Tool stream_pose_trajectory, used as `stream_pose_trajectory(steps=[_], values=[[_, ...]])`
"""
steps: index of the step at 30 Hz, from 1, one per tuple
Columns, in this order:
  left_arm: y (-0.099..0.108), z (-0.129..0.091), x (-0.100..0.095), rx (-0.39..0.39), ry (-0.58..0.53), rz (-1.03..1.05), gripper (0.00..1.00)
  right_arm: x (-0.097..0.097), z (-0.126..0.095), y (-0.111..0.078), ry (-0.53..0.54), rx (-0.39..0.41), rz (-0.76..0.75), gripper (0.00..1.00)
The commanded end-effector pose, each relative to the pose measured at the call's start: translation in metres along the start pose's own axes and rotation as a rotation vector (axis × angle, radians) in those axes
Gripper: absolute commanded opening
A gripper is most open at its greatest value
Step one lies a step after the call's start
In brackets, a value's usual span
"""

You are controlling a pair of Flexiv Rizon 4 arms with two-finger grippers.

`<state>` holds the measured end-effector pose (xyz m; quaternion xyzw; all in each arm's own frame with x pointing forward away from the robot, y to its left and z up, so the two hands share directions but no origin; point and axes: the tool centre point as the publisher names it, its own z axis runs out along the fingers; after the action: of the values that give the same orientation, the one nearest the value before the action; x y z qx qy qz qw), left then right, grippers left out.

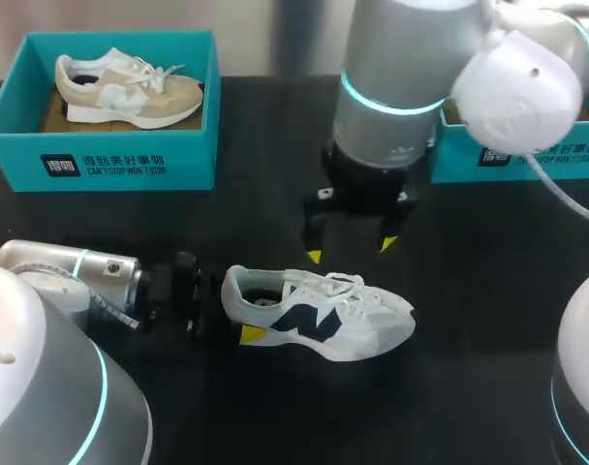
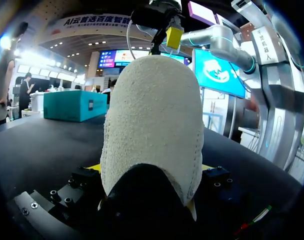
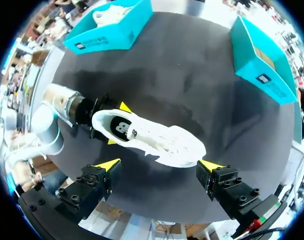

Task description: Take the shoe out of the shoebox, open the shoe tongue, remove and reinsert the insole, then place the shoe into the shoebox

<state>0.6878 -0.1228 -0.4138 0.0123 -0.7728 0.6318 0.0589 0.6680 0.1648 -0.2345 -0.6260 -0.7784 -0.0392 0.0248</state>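
White shoe [image 1: 319,315] at middle of dark surface [image 1: 488,252], toe right, heel pinched in left pincer [image 3: 118,124]. Right pincer [image 1: 351,250] spread, hanging above shoe, apart. Teal shoebox [image 1: 527,155] far right.

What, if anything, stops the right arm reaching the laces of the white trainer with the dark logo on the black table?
Probably nothing, so yes: the right gripper hangs open over the laces of the white trainer, nothing between. The left gripper clamps only the heel.

Bright even overhead light, soft shadows beneath the shoe [image 1: 319,318]
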Motion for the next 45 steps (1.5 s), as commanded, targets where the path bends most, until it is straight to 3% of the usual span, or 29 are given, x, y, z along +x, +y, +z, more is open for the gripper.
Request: stream_pose_trajectory(steps=[1, 7, 16, 23, 32, 45], values=[[0.0, 0.0, -0.001, -0.003, 0.0, 0.0, 0.0, 0.045, 0.013, 0.019, -0.214, 0.074, 0.141, 1.0], [0.0, 0.0, -0.001, -0.003, 0.0, 0.0, 0.0, 0.063, 0.023, 0.022, -0.291, 0.06, 0.214, 1.0], [0.0, 0.0, -0.001, -0.003, 0.0, 0.0, 0.0, 0.07, 0.041, 0.019, -0.306, 0.018, 0.248, 1.0], [0.0, 0.0, -0.001, -0.003, 0.0, 0.0, 0.0, 0.08, 0.055, 0.019, -0.377, 0.003, 0.291, 1.0], [0.0, 0.0, -0.001, -0.003, 0.0, 0.0, 0.0, 0.07, 0.069, 0.015, -0.418, -0.016, 0.342, 1.0], [0.0, 0.0, -0.001, -0.003, 0.0, 0.0, 0.0, 0.071, 0.092, 0.015, -0.538, -0.021, 0.418, 1.0]])
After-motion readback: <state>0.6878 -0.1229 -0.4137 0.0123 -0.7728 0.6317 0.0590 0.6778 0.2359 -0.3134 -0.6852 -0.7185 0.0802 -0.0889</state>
